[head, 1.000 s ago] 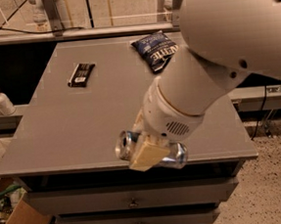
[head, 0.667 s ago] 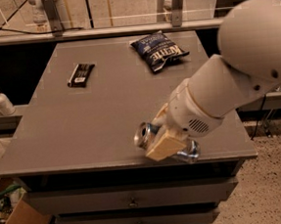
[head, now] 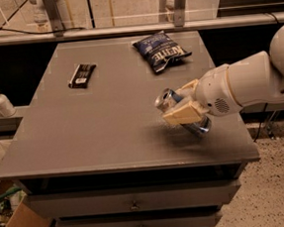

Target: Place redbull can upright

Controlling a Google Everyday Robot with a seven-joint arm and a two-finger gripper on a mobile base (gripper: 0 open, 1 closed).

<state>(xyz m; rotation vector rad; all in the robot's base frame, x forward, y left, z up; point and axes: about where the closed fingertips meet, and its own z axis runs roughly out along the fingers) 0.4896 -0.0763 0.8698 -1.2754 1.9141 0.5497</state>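
One tilted redbull can [head: 166, 99], clamped in claw [head: 182, 111]

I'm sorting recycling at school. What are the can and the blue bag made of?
The redbull can, held tilted in the end effector near the front edge of the table, looks like thin metal, probably aluminium: it is shiny silver with bright glints. The chip bag at the back looks like plastic film or foil: it is crinkled and glossy.

Blue chip bag [head: 161, 51] at the grey counter's [head: 99, 134] far edge, black wrapped bar [head: 82, 75] to its left, white pump bottle [head: 1, 102] beyond the counter's left side
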